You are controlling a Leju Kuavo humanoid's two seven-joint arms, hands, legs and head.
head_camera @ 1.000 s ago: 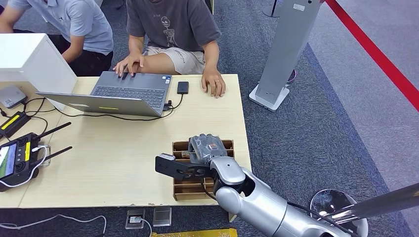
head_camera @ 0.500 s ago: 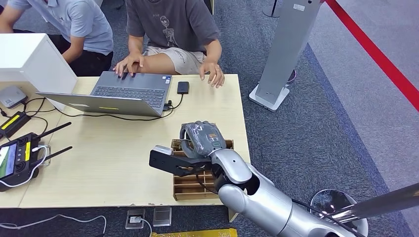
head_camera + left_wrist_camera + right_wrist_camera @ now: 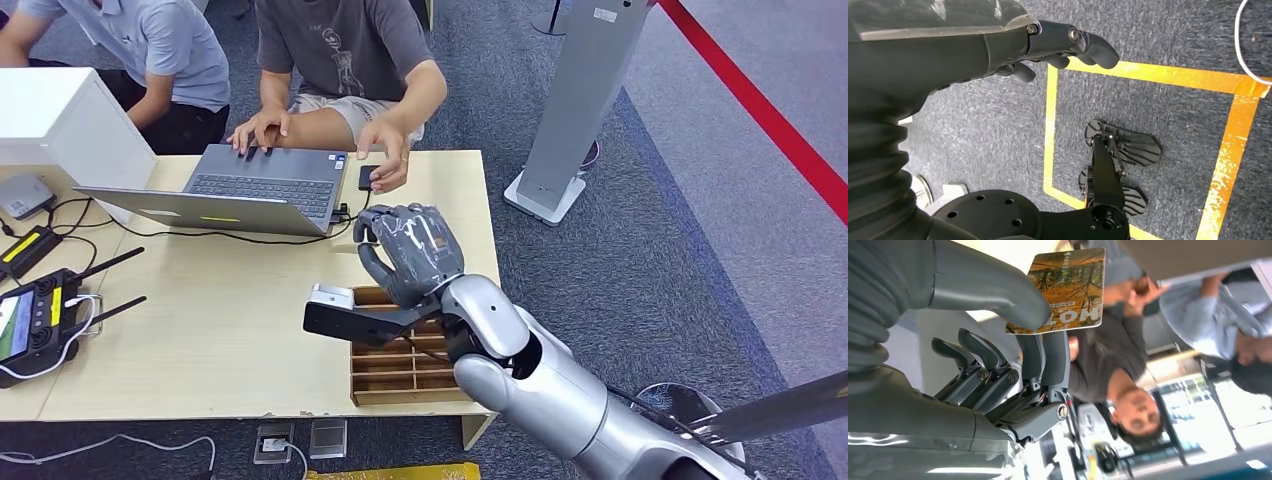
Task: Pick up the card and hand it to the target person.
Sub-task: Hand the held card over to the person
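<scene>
Between the thumb and fingers of the right hand (image 3: 1013,355) sits the card (image 3: 1065,290), pinched by one edge, its printed autumn-coloured face sticking out past the fingertips. From the head view, this hand (image 3: 410,255) is raised above the wooden tray (image 3: 400,370) on the surface (image 3: 220,330), with a person's hand (image 3: 385,160) beyond it. Hanging over the floor, the left hand (image 3: 1048,47) holds nothing, fingers loosely curled.

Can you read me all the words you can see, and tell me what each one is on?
"HO": big pale letters on the card pinched in the right hand; its thumb hides the rest.
Small print along the card's far edge: too tiny to read.
Drawing on the dark t-shirt: any lettering too small.
Handheld controller screen: unreadable.
</scene>
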